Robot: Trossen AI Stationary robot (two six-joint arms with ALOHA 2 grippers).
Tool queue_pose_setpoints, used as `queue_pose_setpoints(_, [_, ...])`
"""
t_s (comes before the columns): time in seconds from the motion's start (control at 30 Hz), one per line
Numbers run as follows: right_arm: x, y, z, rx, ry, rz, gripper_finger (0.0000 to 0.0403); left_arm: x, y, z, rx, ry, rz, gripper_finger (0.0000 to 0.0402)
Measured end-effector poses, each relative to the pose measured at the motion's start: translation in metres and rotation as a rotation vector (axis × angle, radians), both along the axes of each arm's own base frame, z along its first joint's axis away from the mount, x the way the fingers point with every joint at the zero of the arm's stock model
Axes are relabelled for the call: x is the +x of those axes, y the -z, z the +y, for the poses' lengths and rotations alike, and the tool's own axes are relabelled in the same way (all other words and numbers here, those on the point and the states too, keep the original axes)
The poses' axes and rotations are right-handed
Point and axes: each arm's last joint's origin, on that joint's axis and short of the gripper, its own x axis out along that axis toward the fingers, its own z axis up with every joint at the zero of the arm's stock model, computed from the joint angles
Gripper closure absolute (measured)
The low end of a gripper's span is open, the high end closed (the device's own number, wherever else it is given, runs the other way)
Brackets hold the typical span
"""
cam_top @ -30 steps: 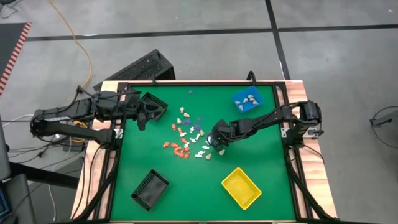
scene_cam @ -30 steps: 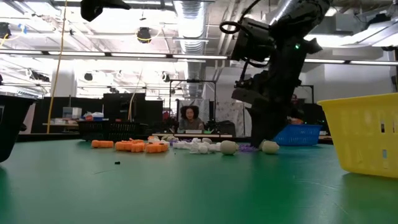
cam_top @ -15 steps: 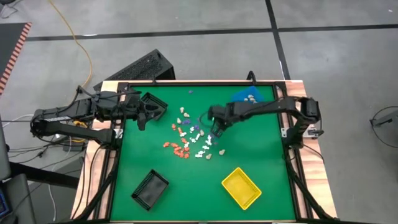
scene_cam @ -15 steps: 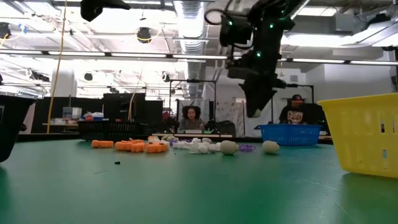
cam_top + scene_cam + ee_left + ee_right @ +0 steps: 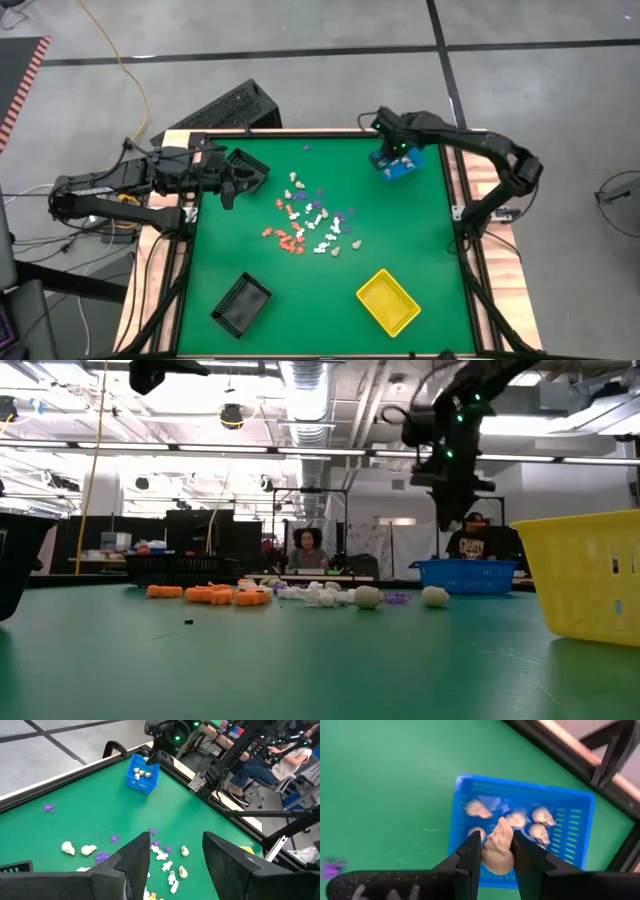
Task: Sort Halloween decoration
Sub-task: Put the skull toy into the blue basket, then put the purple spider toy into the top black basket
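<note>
Green felt covers the table (image 5: 400,250), and the scatter of Halloween decoration pieces (image 5: 305,225) near its middle serves as the reference point. To the left of the scatter, the left gripper (image 5: 232,185) hovers beside a black bin (image 5: 246,168) at the table's left edge; its fingers (image 5: 134,860) stand partly open with nothing between them and touch nothing. Towards the near edge from the scatter, on the left, lies a second black bin (image 5: 241,302). The scatter itself is a loose group of orange, white, purple and beige pieces lying on the felt, the orange ones (image 5: 210,594) at its left end. Towards the near edge on the right sits an empty yellow bin (image 5: 388,301). Right of the scatter, at the far right corner, the right gripper (image 5: 496,851) hangs above the blue bin (image 5: 580,815). Its fingers are partly closed, pinching one beige skull-like piece (image 5: 499,847) between them. Several more beige pieces (image 5: 510,822) lie inside the blue bin directly beneath.
</note>
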Motion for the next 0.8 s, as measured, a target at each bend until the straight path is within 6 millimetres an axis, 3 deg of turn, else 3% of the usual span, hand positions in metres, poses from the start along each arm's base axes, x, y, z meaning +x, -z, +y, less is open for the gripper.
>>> queue_pose_setpoints(0.2, [-0.008, 0.025, -0.012, 0.043, 0.002, -0.062, 0.0281, 0.000, 0.000, 0.000, 0.000, 0.000, 0.005, 0.0230])
queue_pose_setpoints(0.37, [-0.012, 0.033, -0.021, 0.051, 0.038, -0.133, 0.0247, 0.000, 0.000, 0.000, 0.002, -0.008, 0.005, 0.0230])
queue_pose_setpoints(0.67, [-0.015, 0.023, -0.019, 0.044, 0.033, -0.180, 0.0194, 0.000, 0.000, 0.000, 0.002, -0.009, 0.004, 0.0230])
queue_pose_setpoints(0.8, [0.005, 0.006, -0.007, 0.031, -0.074, -0.347, 0.0197, 0.000, 0.001, 0.000, 0.002, -0.009, 0.008, 0.0230])
